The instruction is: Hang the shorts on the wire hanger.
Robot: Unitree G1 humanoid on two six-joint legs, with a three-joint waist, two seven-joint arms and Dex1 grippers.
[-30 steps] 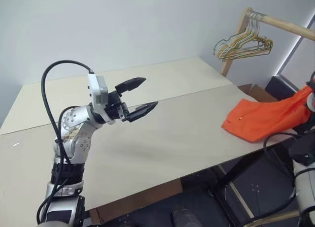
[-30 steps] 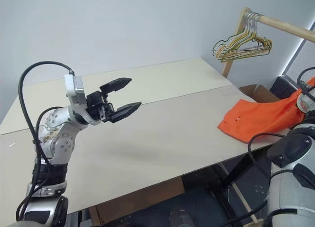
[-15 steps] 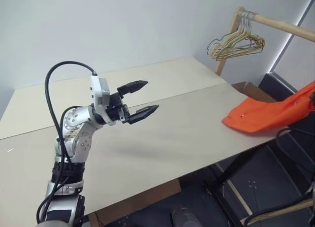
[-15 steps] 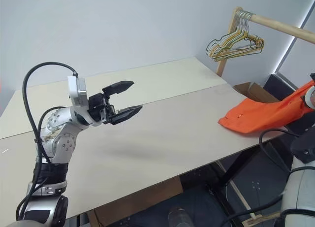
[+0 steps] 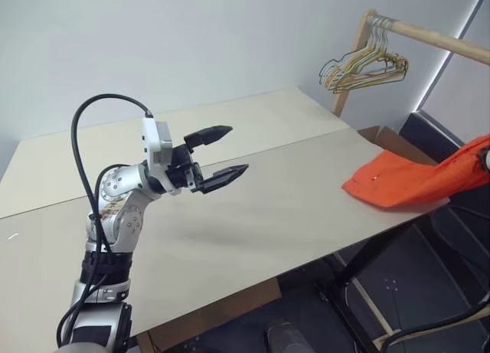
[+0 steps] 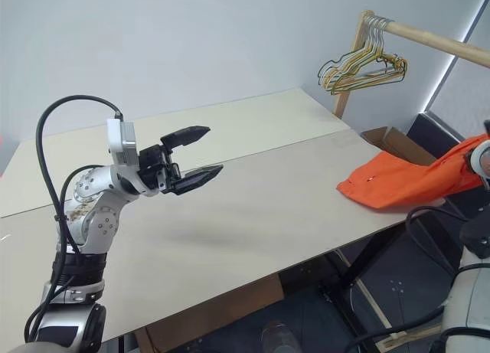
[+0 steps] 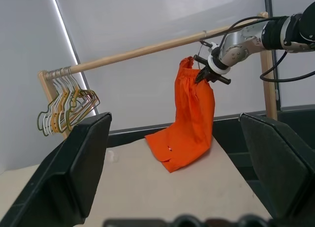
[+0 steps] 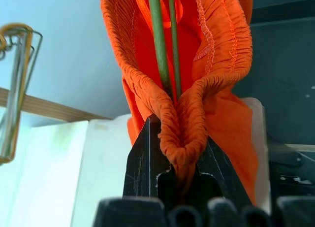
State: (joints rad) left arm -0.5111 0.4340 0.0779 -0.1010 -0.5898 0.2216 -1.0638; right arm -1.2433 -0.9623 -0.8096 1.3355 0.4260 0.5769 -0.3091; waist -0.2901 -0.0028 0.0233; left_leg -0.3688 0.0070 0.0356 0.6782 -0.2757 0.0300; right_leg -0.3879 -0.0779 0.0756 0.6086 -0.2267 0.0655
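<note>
The orange shorts hang by their gathered waistband from my right gripper, which is held up past the table's right edge. Their lower end drapes on the table's far right corner. In the right wrist view my right gripper is shut on a bunched fold of waistband. Two thin green strands of the wire hanger run up through the waist opening just above the fingers. My left gripper is open and holds nothing, hovering over the left half of the table, far from the shorts and pointing toward them.
The light wooden table is bare apart from the shorts. A wooden rail stands behind its right corner with a bunch of yellowish and green wire hangers on it. A cardboard box sits below the rail.
The camera has turned slightly to the right. The right arm's elbow has shifted at the picture's edge while the gripper keeps hold of the shorts. The left arm has stayed still.
</note>
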